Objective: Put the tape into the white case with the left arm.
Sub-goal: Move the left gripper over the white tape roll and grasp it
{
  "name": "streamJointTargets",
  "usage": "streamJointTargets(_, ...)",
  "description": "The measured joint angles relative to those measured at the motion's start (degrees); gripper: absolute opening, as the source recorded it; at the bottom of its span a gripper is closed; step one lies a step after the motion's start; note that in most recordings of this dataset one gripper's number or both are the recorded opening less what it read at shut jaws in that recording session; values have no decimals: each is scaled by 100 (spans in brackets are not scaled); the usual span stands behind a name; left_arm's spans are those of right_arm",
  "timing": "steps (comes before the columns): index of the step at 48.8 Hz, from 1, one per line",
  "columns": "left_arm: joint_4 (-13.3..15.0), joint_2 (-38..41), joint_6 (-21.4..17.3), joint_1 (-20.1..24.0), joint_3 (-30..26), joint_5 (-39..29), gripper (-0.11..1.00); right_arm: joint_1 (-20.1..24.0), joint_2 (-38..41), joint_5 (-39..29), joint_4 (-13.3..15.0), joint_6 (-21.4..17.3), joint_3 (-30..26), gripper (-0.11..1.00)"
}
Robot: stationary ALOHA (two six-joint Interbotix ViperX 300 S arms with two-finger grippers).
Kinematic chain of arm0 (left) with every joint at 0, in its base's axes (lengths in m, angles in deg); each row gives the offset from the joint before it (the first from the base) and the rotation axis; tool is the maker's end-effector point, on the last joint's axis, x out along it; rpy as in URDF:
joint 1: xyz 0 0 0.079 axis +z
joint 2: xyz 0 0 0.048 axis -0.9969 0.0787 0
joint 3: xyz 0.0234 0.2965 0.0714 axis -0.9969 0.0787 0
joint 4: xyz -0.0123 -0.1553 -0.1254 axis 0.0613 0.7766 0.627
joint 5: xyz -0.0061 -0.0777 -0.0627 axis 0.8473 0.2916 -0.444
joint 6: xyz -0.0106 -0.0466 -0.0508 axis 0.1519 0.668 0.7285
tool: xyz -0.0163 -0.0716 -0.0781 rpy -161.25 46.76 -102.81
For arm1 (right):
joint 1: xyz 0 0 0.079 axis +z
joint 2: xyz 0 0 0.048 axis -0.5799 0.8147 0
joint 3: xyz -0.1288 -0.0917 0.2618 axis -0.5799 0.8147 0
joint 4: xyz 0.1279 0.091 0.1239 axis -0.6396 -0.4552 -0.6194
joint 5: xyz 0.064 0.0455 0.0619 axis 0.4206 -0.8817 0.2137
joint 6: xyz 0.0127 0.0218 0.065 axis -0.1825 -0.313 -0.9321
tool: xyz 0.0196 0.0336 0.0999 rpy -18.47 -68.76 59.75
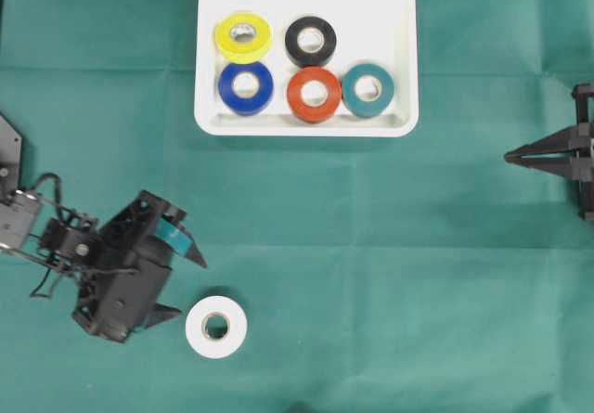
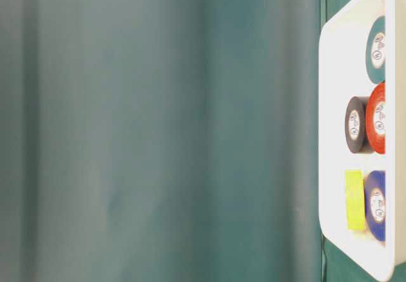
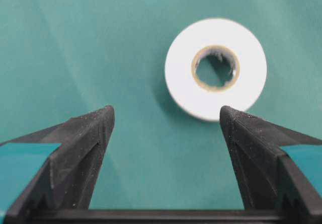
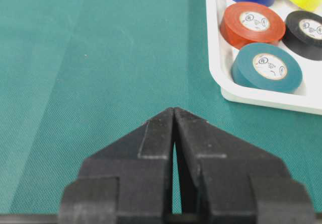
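Observation:
A white tape roll lies flat on the green cloth at the lower left of the overhead view, outside the white case at the top centre. My left gripper, with teal bands on its fingers, hangs just left of the roll, open and empty. In the left wrist view the tape lies ahead and a little right of the left gripper, apart from both tips. My right gripper is at the right edge, shut and empty, also seen as the right gripper.
The case holds several rolls: yellow, black, blue, red and teal. Green cloth covers the table between the tape and the case.

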Motion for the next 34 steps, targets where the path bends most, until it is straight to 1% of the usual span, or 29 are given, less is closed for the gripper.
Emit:
streamJointTargets(8, 0, 387, 0, -53, -299, -26, 84, 0, 0, 9, 0, 0, 0, -9)
streamJointTargets(14, 0, 589, 0, -62, -422, -35, 84, 0, 0, 0, 0, 0, 0, -9)
streamJointTargets(34, 0, 1002, -18, -62, -492, 9, 84, 0, 0, 0, 0, 0, 0, -9)
